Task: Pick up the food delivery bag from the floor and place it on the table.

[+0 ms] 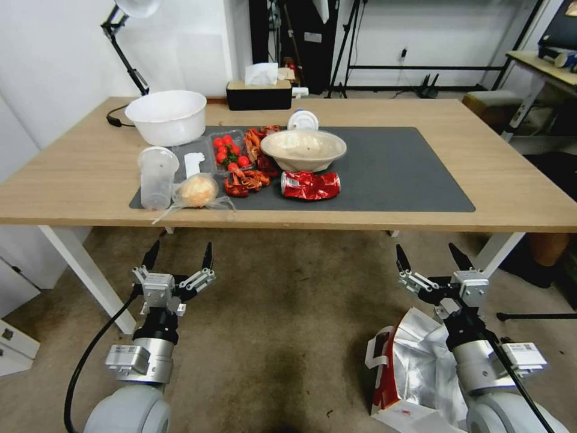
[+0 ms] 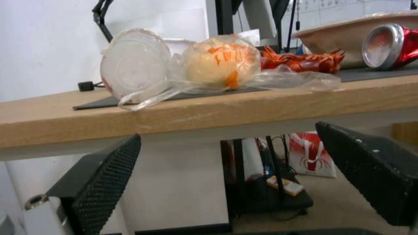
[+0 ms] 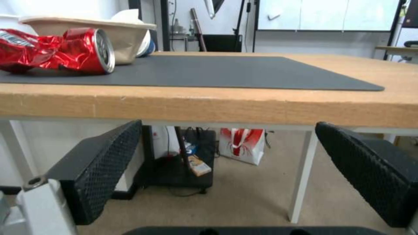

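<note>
The food delivery bag (image 1: 415, 367), large white-and-red paper with crinkled silver foil lining and white strap handles, lies on the floor (image 1: 282, 337), a worn beige-brown carpet with darker stains, at the robot's right side, in front of the table and below its near edge. Its foil mouth gapes upward, red side panel facing the robot's left. The right arm crosses over part of it.

Right gripper (image 1: 434, 260) hangs above the bag's far end, fingers spread wide, holding nothing; in the right wrist view both black textured fingers (image 3: 100, 169) sit apart just under the table edge. Left gripper (image 1: 178, 255) hovers over bare carpet at the robot's left, well apart from the bag, also released and empty.

The table (image 1: 511, 192), a big rectangular light-wood top with white legs, carries a dark grey mat (image 1: 396, 174). On the mat: a crushed red can (image 1: 311, 184), a beige paper bowl (image 1: 303, 149), red crayfish (image 1: 246, 180), a clear tray of cherry tomatoes (image 1: 228, 150), a bagged round bun (image 1: 197, 191), a clear plastic cup (image 1: 157, 176). A white plastic bowl (image 1: 166, 116) and a black tissue box (image 1: 259, 94) stand behind the mat.
</note>
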`<state>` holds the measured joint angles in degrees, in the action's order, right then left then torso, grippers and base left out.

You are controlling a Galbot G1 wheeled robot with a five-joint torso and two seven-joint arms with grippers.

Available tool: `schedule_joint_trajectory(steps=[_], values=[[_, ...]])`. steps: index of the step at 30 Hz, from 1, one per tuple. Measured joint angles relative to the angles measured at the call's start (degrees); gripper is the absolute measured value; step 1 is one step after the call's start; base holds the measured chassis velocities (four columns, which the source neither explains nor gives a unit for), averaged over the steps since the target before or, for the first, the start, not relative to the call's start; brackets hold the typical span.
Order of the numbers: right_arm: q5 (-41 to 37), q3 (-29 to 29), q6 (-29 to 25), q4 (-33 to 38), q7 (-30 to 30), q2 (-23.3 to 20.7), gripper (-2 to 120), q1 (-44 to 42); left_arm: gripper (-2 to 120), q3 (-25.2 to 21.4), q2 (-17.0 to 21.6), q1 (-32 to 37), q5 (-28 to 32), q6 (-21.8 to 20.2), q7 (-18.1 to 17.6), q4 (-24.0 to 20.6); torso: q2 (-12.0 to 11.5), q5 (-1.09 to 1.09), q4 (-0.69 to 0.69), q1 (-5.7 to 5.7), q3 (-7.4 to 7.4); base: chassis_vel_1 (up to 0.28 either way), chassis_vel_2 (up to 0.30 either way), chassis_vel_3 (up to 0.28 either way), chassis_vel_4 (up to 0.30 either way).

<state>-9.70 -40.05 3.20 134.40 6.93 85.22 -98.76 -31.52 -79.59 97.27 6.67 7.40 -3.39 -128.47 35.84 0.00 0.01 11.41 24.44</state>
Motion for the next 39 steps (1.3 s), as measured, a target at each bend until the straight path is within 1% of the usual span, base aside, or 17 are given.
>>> schedule_joint_trajectory(steps=[5, 9, 11, 20, 27, 39], values=[[0.4, 0.6, -0.2, 0.0, 0.2, 0.3, 100, -0.1, 100, 0.0, -0.1, 0.1, -0.5, 0.1, 0.0, 0.0, -1.5, 0.00, 0.00, -0.55, -0.92, 0.000, 0.000, 0.000, 0.000], [0.4, 0.6, -0.5, -0.2, 0.3, 0.3, 100, -0.2, 100, 0.1, -0.1, 0.1, -0.7, 0.1, 0.1, 0.0, -2.0, 0.00, 0.00, -0.77, -1.27, 0.000, 0.000, 0.000, 0.000], [0.5, 0.7, -0.7, -0.5, 0.3, 0.3, 100, -0.3, 100, 0.2, -0.1, 0.1, -0.8, 0.1, 0.1, -0.1, -3.4, 0.00, 0.00, -1.31, -2.12, 0.000, 0.000, 0.000, 0.000], [0.5, 0.8, -0.7, -0.7, 0.2, 0.4, 100, 0.1, 100, 0.2, -0.1, 0.1, -0.8, 0.2, 0.1, 0.0, -5.2, 0.00, 0.00, -1.99, -3.25, 0.000, 0.000, 0.000, 0.000], [0.3, 0.6, -0.7, -0.8, 0.1, 0.4, 100, 0.1, 100, 0.5, -0.1, 0.1, -0.9, 0.2, 0.1, 0.1, -7.3, 0.00, 0.00, -2.77, -4.56, 0.000, 0.000, 0.000, 0.000], [0.2, 0.4, -0.6, -0.7, 0.1, 0.7, 100, 0.1, 100, 0.1, 0.2, 0.5, -0.7, 0.4, 0.1, 0.1, -10.0, 0.00, 0.00, -3.72, -6.24, 0.000, 0.000, 0.000, 0.000]])
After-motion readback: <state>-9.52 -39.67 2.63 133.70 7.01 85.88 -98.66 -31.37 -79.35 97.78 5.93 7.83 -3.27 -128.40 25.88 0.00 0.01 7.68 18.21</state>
